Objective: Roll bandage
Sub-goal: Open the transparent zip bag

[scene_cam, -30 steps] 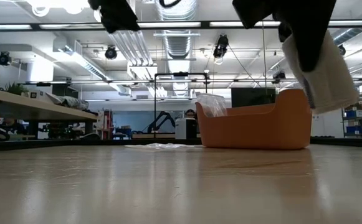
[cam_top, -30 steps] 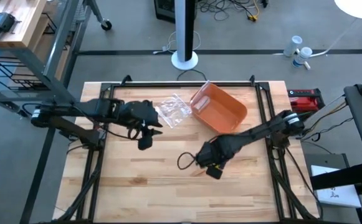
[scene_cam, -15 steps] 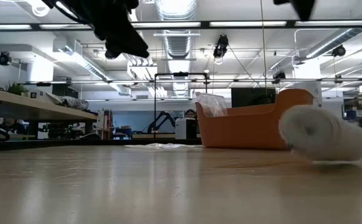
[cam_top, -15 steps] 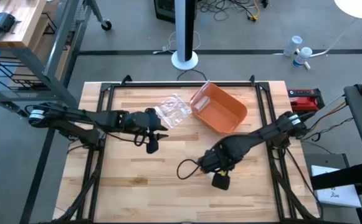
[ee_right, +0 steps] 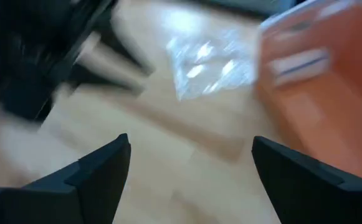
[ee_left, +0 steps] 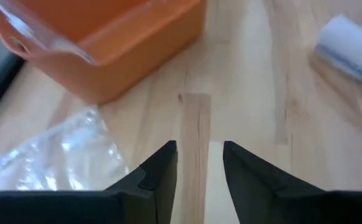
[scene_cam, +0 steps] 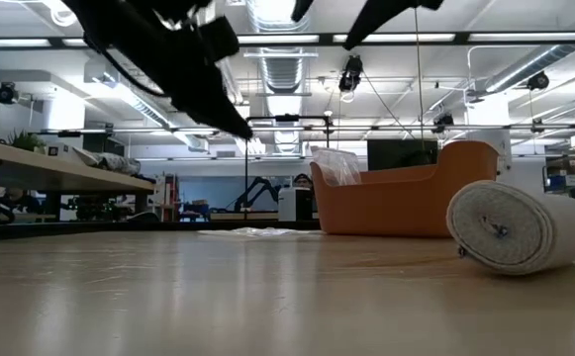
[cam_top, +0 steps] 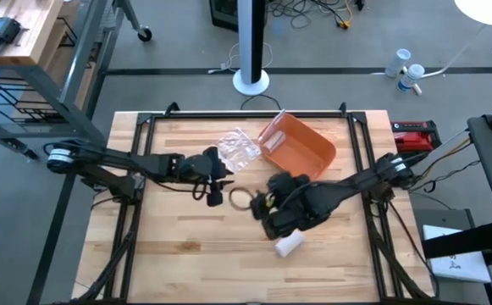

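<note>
High view shows the rolled bandage (cam_top: 289,246) lying free — right gripper (cam_top: 273,196) fingers spread wide and empty, left gripper (cam_top: 215,194) fingers narrowly apart and empty — so I judge the roll complete, left gripper to the plastic bag next.

- The bandage roll (cam_top: 289,245) lies on its side on the table (cam_top: 178,254), nearer the front edge than either arm.
- The tub (cam_top: 299,146) sits toward the back of the table.
- The plastic bag (cam_top: 236,150) lies flat just left of the tub.
- Both grippers hang between bag and roll, left gripper (cam_top: 215,196) left of right gripper (cam_top: 267,206).
</note>
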Available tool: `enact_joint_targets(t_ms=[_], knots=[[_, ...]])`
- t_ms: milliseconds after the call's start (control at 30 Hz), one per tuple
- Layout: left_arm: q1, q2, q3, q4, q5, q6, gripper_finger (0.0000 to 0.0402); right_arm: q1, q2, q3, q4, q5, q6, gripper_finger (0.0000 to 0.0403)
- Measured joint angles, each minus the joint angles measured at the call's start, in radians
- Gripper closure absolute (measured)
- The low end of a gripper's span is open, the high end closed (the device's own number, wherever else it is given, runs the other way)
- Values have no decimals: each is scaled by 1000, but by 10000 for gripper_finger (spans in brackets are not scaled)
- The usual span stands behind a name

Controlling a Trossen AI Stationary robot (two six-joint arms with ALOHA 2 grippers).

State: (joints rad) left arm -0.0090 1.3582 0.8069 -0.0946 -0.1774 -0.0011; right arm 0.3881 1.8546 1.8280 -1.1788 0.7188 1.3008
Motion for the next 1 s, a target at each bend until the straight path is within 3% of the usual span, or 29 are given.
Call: enact_joint_targets(t_ms=[67, 167, 367, 500, 733, 867, 1000], knots=[[14, 45, 0, 6, 5, -13, 274, -10, 8, -2, 57, -76, -76, 86], [67, 117, 6, -65, 8, -156, 259, -10, 8, -1, 89, -141, -88, 94], [229, 243, 70, -90, 143, -351, 231, 14, 8, -1, 75, -220, -74, 107], [300, 351, 140, -99, 136, -421, 212, 13, 8, -1, 68, -254, -129, 114], [319, 529, 250, -122, 138, -477, 197, 25, 7, -2, 49, -340, -165, 130], [276, 566, 270, -130, 140, -418, 229, 48, -3, -2, -12, -328, -137, 141], [229, 568, 270, -142, 143, -405, 320, 53, -52, -1, -151, -216, -137, 152]])
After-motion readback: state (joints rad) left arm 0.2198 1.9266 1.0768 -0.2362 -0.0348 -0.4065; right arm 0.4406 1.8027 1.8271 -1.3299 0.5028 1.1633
